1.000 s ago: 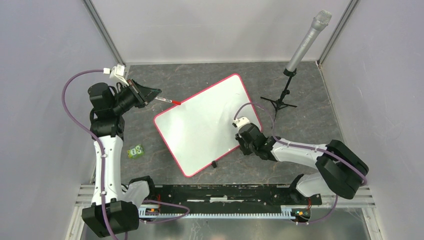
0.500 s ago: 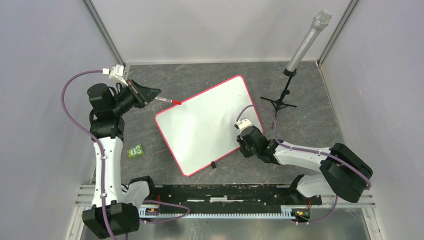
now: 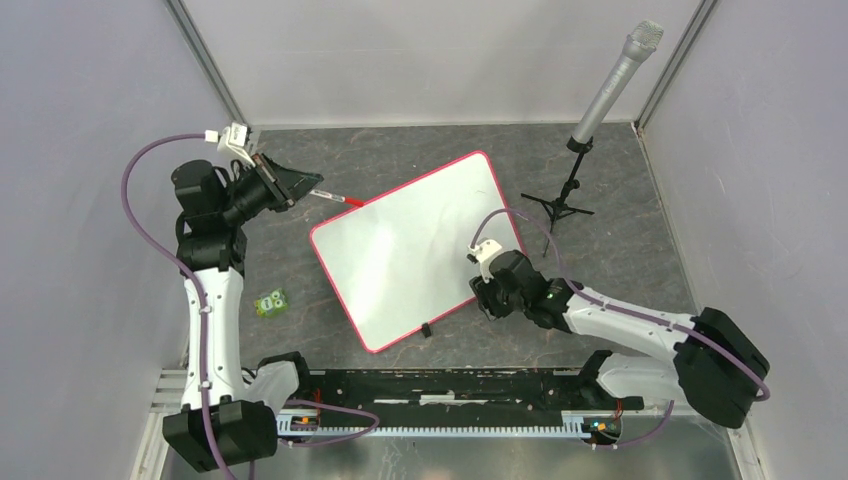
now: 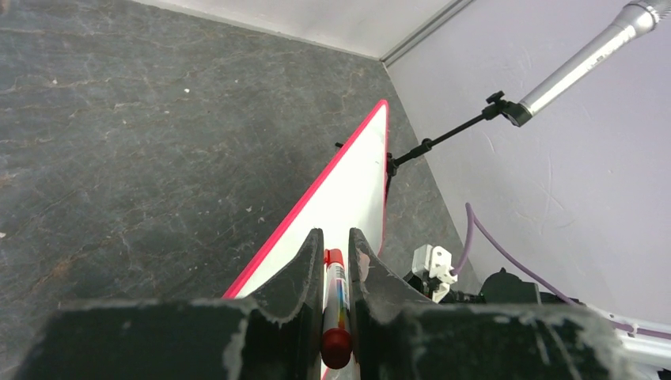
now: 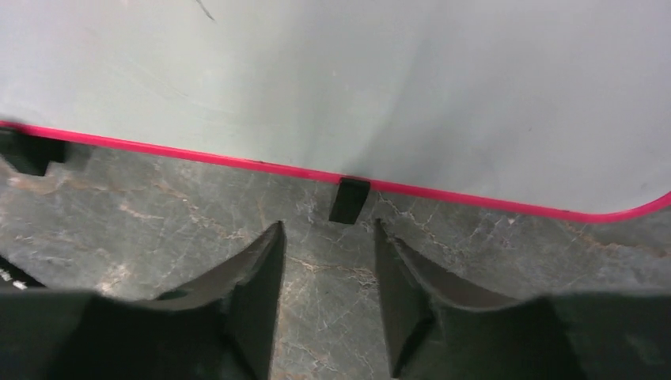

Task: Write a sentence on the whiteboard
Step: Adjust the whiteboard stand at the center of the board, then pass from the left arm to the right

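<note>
The whiteboard (image 3: 410, 250) lies flat and turned at an angle in the middle of the table, with a pink-red frame and a blank white face. No sentence shows on it. My left gripper (image 3: 303, 188) is shut on a red-capped marker (image 3: 338, 198) and holds it just off the board's far-left corner; the left wrist view shows the marker (image 4: 335, 293) between the fingers, above the board (image 4: 348, 190). My right gripper (image 3: 480, 295) is open and empty over the table beside the board's near-right edge. In the right wrist view its jaws (image 5: 327, 229) face a black clip (image 5: 349, 199).
A silver microphone (image 3: 612, 82) on a black tripod stand (image 3: 562, 205) stands at the back right, near the board's far corner. A small green object (image 3: 270, 303) lies on the table by the left arm. Grey walls close in both sides.
My right gripper has opened and risen a little beside the board's right edge. The board's far corner has shifted slightly right. The left gripper has stayed almost still with the marker.
</note>
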`<state>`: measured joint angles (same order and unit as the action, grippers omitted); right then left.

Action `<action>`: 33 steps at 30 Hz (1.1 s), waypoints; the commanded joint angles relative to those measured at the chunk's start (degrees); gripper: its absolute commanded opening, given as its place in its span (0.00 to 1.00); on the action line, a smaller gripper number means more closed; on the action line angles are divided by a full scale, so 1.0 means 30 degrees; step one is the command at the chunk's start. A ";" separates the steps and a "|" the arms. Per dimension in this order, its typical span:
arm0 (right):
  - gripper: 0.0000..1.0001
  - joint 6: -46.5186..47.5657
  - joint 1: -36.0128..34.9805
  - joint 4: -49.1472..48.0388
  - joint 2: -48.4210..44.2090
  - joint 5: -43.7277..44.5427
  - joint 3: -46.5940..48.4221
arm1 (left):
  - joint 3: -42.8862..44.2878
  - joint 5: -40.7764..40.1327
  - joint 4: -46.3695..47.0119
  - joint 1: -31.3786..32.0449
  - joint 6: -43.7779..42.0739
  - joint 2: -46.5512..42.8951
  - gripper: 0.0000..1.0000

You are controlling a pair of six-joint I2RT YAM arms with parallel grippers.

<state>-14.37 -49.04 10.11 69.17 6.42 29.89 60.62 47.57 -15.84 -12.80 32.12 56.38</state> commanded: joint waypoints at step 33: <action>0.80 0.7317 -0.0369 0.5334 0.3701 -1.3581 1.8572 | 0.7275 -0.0541 -1.0511 1.0791 -0.7191 0.3904 0.02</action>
<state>13.58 -49.58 30.20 79.40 -31.05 82.72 79.85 47.13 -47.13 17.85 13.34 67.64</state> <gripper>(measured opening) 0.821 0.185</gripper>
